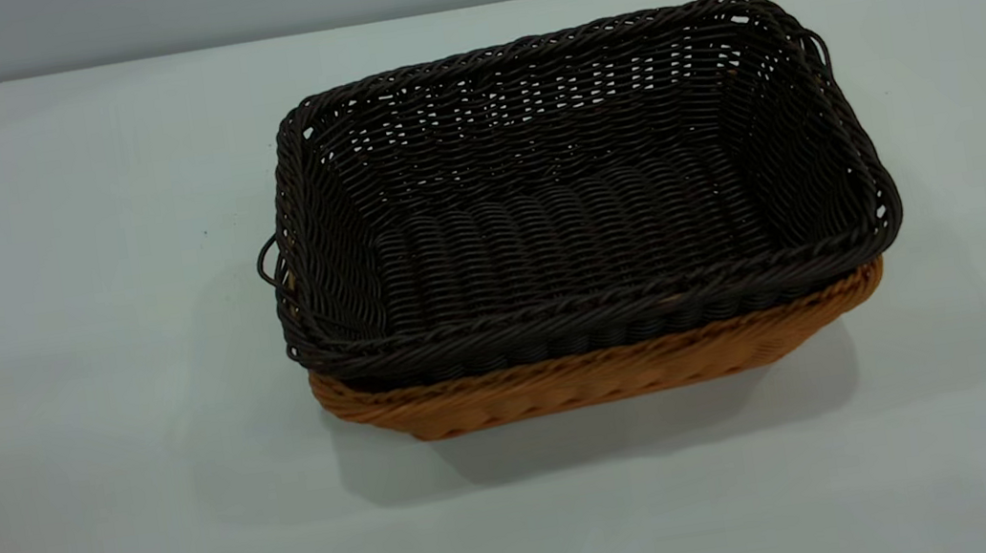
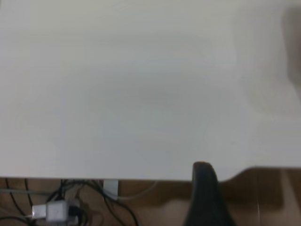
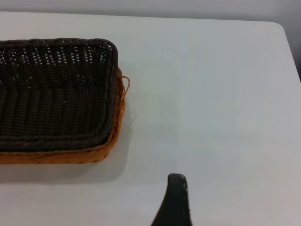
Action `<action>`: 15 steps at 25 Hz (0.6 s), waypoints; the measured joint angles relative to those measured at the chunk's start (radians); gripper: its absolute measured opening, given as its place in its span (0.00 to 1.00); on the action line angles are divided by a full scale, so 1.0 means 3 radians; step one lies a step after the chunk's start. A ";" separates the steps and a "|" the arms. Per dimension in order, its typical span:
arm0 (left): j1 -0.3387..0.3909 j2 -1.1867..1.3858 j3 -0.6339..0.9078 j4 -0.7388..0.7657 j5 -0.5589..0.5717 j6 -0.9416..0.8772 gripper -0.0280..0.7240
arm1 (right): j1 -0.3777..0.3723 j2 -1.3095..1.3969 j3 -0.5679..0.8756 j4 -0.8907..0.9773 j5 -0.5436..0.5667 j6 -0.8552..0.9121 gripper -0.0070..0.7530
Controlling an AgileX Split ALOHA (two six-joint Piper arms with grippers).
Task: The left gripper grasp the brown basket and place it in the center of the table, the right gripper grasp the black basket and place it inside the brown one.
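The black basket (image 1: 570,208) sits nested inside the brown basket (image 1: 603,372), near the middle of the table (image 1: 82,373). Only the brown basket's front wall and rim show below the black rim. The right wrist view shows one end of both: the black basket (image 3: 51,94) inside the brown basket (image 3: 70,155), with an orange loop handle at the short end. My right gripper (image 3: 175,202) hangs above bare table beside that end and holds nothing. My left gripper (image 2: 204,197) is over the table's edge, away from the baskets, and holds nothing. Neither arm shows in the exterior view.
In the left wrist view, cables and a white adapter (image 2: 56,209) lie below the table's edge on a brown floor. A rounded table corner (image 3: 277,26) shows in the right wrist view. A grey wall runs behind the table's far edge.
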 joint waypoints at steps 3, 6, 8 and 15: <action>0.0084 -0.0258 0.0000 0.0000 0.0000 0.0000 0.62 | 0.0000 0.0000 0.0000 0.0000 0.0000 0.0000 0.78; 0.0098 -0.0474 0.0000 0.0000 0.0025 0.0000 0.62 | 0.0000 0.0000 0.0000 0.0000 0.0000 0.0000 0.78; 0.0098 -0.0480 0.0000 0.0000 0.0028 0.0000 0.62 | 0.0000 0.0000 0.0000 0.0000 0.0000 0.0000 0.78; 0.0099 -0.0481 0.0000 0.0000 0.0028 0.0000 0.62 | 0.0000 0.0000 0.0000 0.0000 0.0000 0.0000 0.78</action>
